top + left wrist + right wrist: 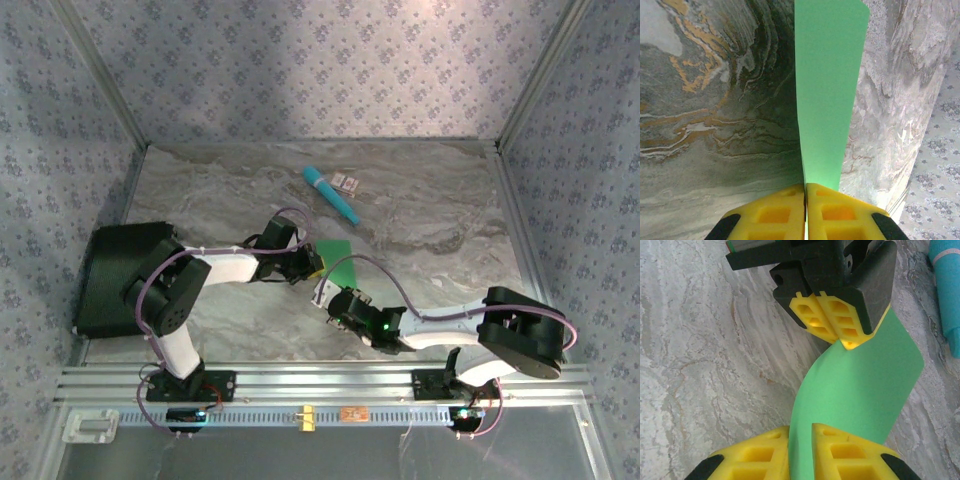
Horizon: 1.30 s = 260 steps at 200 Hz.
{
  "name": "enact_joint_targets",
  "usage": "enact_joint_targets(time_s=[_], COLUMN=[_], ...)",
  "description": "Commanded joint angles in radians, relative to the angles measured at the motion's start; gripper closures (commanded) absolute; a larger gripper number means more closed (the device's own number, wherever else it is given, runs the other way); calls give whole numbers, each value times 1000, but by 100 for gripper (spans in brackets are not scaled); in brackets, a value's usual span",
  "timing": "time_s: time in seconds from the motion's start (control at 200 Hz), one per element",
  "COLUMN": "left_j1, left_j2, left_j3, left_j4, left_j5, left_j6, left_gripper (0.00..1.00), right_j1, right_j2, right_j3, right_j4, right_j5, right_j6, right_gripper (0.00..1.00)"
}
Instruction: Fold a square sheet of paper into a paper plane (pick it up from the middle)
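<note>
Pickup step, I judge: left tool (805,186) is clamped on the square sheet of paper (860,385), held off the worktop (700,340). Right tool (800,432) straddles it, jaws slightly apart (no pinch yet). Next: close right squarely, then crease.

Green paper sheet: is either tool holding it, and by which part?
The left tool pinches the green paper sheet by one end. The right tool straddles the other end; whether it grips cannot be told.
</note>
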Motion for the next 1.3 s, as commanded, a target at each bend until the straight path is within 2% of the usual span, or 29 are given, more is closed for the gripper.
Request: enact_joint_targets(time_s=[0.0,0.4,0.485,0.555,0.595,0.695,0.85,1.019,1.179,1.294], left_j1=[-2,30,29,31,31,37,57,69,71,70], left_j2=[-19,-40,-48,-59,-72,-118,-197,-232,-217,-193], left_j3=[5,20,25,37,42,47,54,86,117,147], left_j4=[12,-55,-70,-114,-144,-223,-304,-365,-363,-353], left_j5=[14,23,16,2,-17,-84,-165,-194,-160,-124], left_j6=[-6,53,65,84,98,128,159,196,216,229], left_gripper=[90,87,82,73,69,54,50,50,52,59], right_j1=[-6,-15,-22,-33,-45,-101,-227,-325,-424,-446], right_j2=[-2,-4,-15,-36,-51,-96,-130,-107,-59,-26], right_j3=[0,16,22,23,25,26,48,122,133,130], right_j4=[-5,-50,-56,-63,-71,-82,-127,-232,-193,-168], right_j5=[-4,-14,-38,-79,-118,-265,-544,-742,-994,-1067], right_j6=[21,39,51,71,91,149,257,326,408,431], right_gripper=[84,98,99,99,99,99,100,100,100,100])
